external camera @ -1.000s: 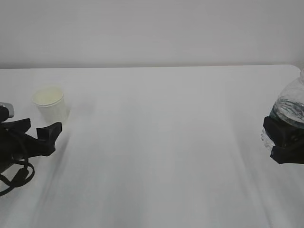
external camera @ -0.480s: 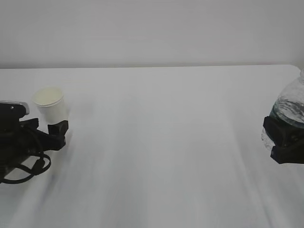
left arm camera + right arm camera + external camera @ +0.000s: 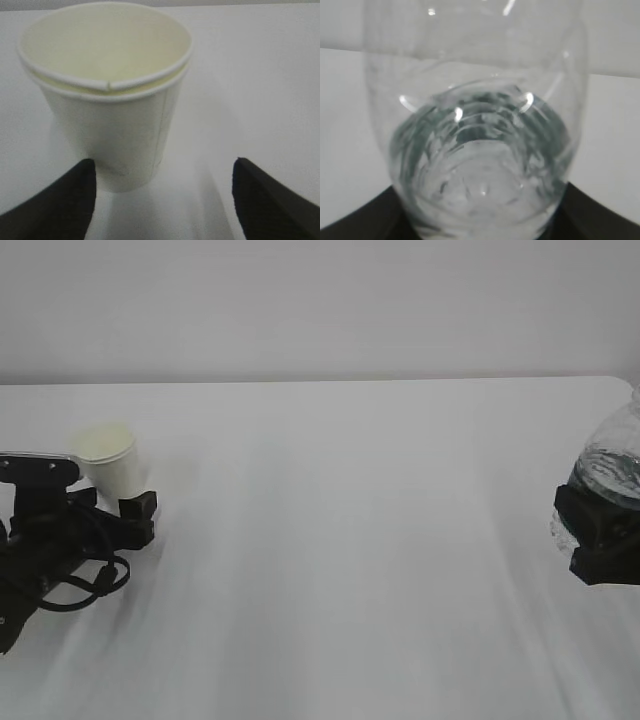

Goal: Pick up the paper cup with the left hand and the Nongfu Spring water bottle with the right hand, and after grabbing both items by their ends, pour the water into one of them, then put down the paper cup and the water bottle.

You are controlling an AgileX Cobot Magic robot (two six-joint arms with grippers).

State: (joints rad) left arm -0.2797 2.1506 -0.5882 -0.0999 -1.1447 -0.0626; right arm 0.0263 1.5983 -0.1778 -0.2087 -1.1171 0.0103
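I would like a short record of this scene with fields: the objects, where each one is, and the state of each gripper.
paper cup: upright on the white table, between the open fingers, not gripped
left gripper: open, low at the cup's base
water bottle: clear, holds some water, at the right edge of the exterior view
right gripper: closed on the bottle's lower part

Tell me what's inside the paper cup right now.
The paper cup looks empty: the left wrist view shows only its cream-coloured inner wall. Its bottom is hidden below the near rim, so a little liquid there cannot be ruled out.
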